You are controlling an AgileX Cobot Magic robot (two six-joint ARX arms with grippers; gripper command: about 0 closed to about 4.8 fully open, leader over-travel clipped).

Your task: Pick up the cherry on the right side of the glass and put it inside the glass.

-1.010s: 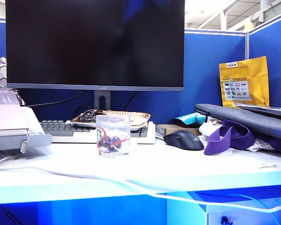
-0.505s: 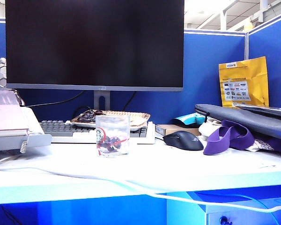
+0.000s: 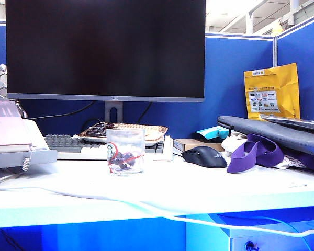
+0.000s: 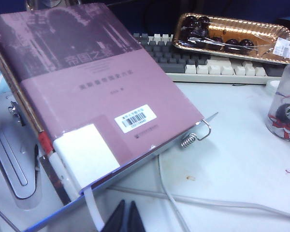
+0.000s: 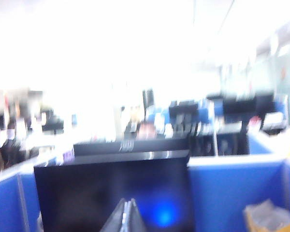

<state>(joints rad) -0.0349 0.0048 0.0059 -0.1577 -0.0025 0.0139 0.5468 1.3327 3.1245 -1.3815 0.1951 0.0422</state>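
Standing upright on the white desk (image 3: 199, 183), mouth up and long axis vertical, the glass (image 3: 125, 151) sits in front of the keyboard (image 3: 73, 144) and below the monitor (image 3: 104, 49). A dark round shape low inside it, behind the red markings, looks like the cherry (image 3: 126, 158), too small to show any pointing direction. A black mouse (image 3: 204, 156) lies to its right. The left gripper (image 4: 126, 218) hangs at the near left by a mauve book (image 4: 87, 92), fingers pressed together, holding nothing. The right gripper (image 5: 127, 217) is raised, facing the monitor's top and the office beyond, fingers likewise pressed together and empty.
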